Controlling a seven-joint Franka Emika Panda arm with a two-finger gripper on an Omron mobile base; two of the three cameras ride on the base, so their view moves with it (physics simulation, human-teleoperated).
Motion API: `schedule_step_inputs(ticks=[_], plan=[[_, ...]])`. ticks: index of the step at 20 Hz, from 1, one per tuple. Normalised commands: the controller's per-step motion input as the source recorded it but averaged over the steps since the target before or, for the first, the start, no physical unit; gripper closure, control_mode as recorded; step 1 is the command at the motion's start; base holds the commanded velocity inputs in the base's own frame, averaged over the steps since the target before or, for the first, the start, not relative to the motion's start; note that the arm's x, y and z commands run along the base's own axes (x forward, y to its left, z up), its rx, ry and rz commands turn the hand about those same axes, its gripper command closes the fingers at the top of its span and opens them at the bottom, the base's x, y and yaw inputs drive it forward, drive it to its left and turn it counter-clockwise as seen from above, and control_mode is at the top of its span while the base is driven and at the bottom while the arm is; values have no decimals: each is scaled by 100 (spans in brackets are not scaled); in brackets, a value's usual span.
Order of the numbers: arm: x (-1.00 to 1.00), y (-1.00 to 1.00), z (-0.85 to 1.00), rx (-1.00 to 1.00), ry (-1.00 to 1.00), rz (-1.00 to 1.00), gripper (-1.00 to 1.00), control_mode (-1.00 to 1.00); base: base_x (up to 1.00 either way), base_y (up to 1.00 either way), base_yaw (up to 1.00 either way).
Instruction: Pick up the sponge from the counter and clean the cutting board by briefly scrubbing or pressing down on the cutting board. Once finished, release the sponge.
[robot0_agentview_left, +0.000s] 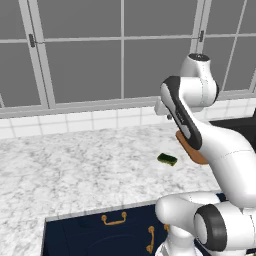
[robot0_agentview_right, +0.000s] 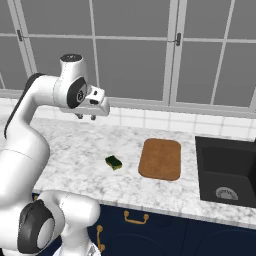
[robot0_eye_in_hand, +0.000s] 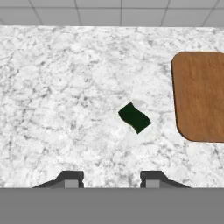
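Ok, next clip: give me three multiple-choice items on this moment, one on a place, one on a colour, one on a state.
1. Where does the sponge lie relative to the cutting board?
A) on top of it
B) on the counter beside it, not touching
C) leaning against its edge

2. What colour is the cutting board?
A) white
B) navy
C) orange-brown

3. How is the gripper?
A) open and empty, above the counter
B) shut on the sponge
C) pressing on the cutting board

Answers:
1 B, bare marble shows between sponge and board.
2 C, the wood reads orange-brown in every view.
3 A, the fingertips stand apart with nothing between them, and the sponge lies on the counter below.
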Motion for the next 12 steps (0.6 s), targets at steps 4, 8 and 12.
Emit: schedule_step_inputs(ticks=[4, 8, 12], plan=[[-27, 0, -11, 0, 2, 0, -100, -100, 0, 0, 0], [-55, 0, -29, -1, 9, 0, -100, -100, 0, 0, 0], [-26, -9, -48, -2, 26, 1, -100, -100, 0, 0, 0]])
